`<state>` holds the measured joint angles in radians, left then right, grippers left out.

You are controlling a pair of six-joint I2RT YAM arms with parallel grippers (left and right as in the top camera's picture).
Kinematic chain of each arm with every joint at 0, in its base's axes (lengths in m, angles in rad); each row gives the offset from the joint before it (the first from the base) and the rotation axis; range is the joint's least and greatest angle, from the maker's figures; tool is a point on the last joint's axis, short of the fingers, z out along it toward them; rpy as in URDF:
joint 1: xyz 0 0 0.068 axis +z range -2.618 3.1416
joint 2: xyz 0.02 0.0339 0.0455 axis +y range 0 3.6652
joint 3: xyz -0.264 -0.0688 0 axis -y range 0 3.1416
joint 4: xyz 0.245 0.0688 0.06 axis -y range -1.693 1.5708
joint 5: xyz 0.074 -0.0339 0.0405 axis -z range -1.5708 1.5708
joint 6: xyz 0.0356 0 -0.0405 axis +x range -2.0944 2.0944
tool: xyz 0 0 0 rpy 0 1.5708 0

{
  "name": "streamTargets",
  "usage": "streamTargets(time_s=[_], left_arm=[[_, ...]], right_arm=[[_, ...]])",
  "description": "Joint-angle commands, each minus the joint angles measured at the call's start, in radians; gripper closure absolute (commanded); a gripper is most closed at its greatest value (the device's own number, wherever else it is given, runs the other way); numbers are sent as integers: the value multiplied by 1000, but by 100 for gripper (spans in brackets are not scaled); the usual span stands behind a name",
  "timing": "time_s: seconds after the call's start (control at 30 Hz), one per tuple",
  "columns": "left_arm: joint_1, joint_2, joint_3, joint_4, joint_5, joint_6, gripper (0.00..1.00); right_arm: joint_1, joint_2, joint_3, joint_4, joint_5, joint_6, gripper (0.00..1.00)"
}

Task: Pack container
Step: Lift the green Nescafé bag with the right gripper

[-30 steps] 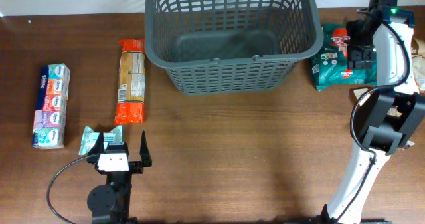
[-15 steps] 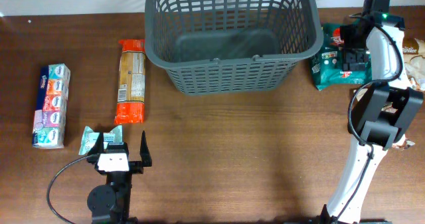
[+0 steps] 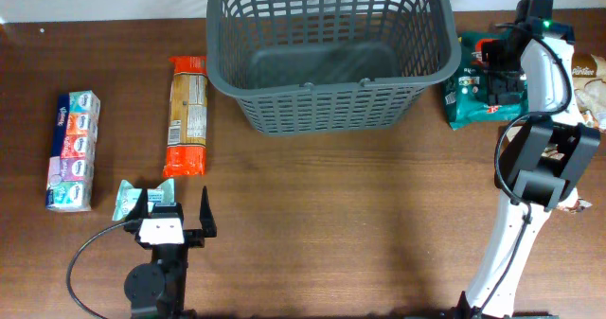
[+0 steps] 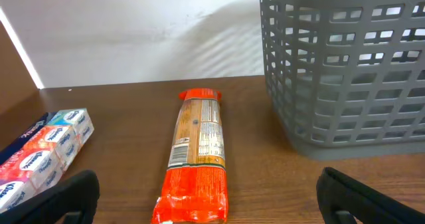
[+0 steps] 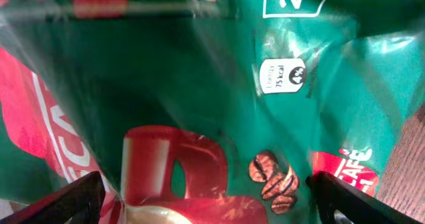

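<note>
- The basket (image 3: 327, 106) sits at top centre of the overhead frame, and I see nothing inside it, so by my reading the packing has barely begun.
- My right gripper (image 3: 496, 71) is at the upper right, low over the green packet (image 3: 466, 97), which lies on the table just right of the basket.
- In the right wrist view the packet (image 5: 199, 84) fills the frame, with the fingertips (image 5: 56, 197) at the bottom corners. The claw is wide and straddles the packet without gripping it.
- I judge the step in hand to be the pickup of this packet. I cannot tell whether the fingertips already touch the wrapper.
- Next I need to close on the packet, lift it above the rim, carry it left over the basket and let go. The wrapper looks glossy and soft, so it could crumple or slip.
- My left gripper (image 3: 174, 203) rests at the lower left with its claw wide and nothing in it. A small teal packet (image 3: 128, 198) lies just beside it.
- Waiting on the left are the orange packet (image 3: 187, 115) near the basket and the tissue pack (image 3: 74, 150) farther out.
</note>
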<state>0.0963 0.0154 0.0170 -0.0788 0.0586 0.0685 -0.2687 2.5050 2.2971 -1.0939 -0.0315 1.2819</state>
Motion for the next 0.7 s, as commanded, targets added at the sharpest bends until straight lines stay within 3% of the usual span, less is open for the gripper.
streamTargets(time_s=[0.0, 0.13, 0.17, 0.2, 0.23, 0.3, 0.4, 0.47, 0.67], left_arm=[[-5, -9, -9, 2, -7, 16, 1], [-5, -9, -9, 2, -7, 16, 1], [-5, -9, -9, 2, -7, 16, 1], [-5, -9, -9, 2, -7, 16, 1], [-5, -9, -8, 2, -7, 16, 1], [-5, -9, -9, 2, -7, 16, 1], [-5, -9, -9, 2, -7, 16, 1], [-5, -9, -9, 2, -7, 16, 1], [-5, -9, -9, 2, -6, 16, 1]], right_arm=[[5, 99, -21, -19, -53, 5, 1], [0, 99, -21, -21, -54, 5, 1], [-3, 99, -21, -21, -58, 5, 7], [-7, 99, -21, -21, -66, 5, 21], [-9, 99, -21, -22, -71, 5, 43], [-13, 99, -21, -25, -71, 5, 70], [-13, 99, -21, -29, -78, 5, 91], [-13, 99, -21, -29, -79, 5, 96], [-13, 99, -21, -26, -89, -37, 96]])
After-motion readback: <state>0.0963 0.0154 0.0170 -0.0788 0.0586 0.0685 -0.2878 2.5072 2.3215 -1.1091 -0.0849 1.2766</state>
